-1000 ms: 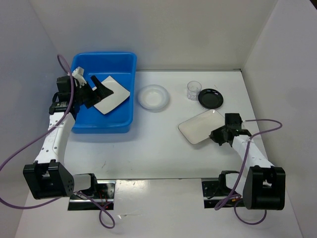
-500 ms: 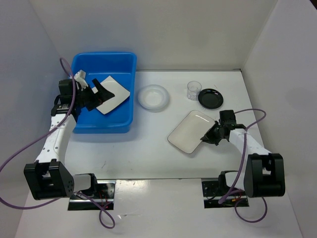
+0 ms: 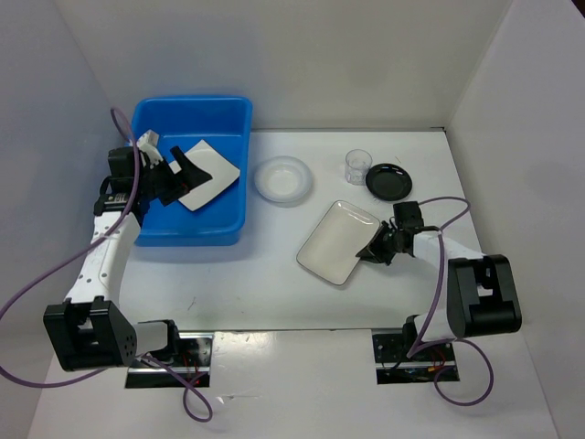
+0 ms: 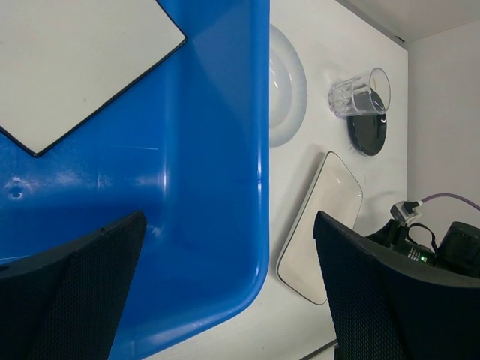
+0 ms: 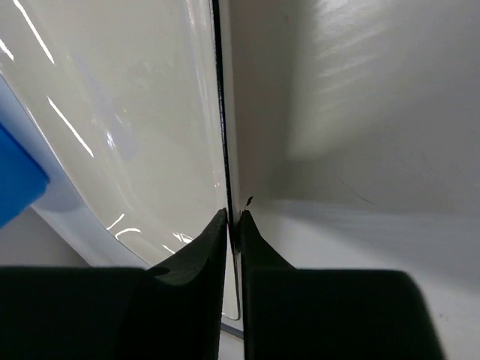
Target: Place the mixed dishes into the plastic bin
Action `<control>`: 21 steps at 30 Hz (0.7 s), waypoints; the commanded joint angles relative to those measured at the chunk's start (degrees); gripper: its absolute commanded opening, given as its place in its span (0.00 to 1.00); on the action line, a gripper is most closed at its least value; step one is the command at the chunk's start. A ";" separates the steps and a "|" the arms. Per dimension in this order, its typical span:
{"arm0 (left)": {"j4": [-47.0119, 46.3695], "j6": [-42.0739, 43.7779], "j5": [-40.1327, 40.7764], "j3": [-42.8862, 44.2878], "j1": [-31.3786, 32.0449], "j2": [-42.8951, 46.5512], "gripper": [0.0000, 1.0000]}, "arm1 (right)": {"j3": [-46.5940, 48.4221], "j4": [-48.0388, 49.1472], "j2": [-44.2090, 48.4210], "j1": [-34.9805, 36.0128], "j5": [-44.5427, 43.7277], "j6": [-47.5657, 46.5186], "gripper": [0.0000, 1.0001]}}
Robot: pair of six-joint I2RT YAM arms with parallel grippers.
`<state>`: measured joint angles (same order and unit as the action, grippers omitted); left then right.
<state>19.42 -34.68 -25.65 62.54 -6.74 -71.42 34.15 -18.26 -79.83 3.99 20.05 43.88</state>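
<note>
The blue plastic bin (image 3: 160, 229) stands at the back left, also in the left wrist view (image 4: 202, 187). The large white plate (image 3: 208, 172) with a dark edge lies tilted inside it (image 4: 75, 60). My left gripper (image 3: 186, 167) hangs open and empty over the bin (image 4: 229, 292). My right gripper (image 3: 373, 249) is shut on the edge of the white rectangular tray (image 3: 336, 240), gripping its rim (image 5: 234, 217); the tray (image 4: 319, 217) is mid-table. The round white dish (image 3: 282, 178), clear cup (image 3: 357, 165) and black bowl (image 3: 388, 181) sit at the back.
White walls enclose the table at the back and on both sides. Purple cables (image 3: 457, 215) loop from each arm. The arm bases (image 3: 411, 352) stand at the near edge.
My right gripper has carried the rectangular tray leftward toward the table's middle. The left arm has barely moved, staying over the bin.
</note>
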 commanded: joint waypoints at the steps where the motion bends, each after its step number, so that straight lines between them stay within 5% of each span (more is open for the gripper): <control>1: -0.09 1.45 -0.10 0.12 0.33 2.16 1.00 | -1.37 2.96 -1.73 0.23 -3.10 0.16 0.14; 3: -0.08 1.45 -0.10 0.12 0.33 2.16 1.00 | -1.90 3.66 -1.73 0.23 -3.09 1.47 0.23; 10: 1.67 2.60 0.42 0.65 0.33 3.74 1.00 | -1.90 3.67 -1.12 0.23 -4.40 4.36 0.32; 21: 2.20 2.60 -0.63 0.65 0.33 3.75 1.00 | -7.70 4.99 9.52 0.23 -10.03 17.21 0.29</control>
<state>21.93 -33.12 -25.41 62.54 -6.66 -68.51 27.66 -14.61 -72.14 3.99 13.28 57.23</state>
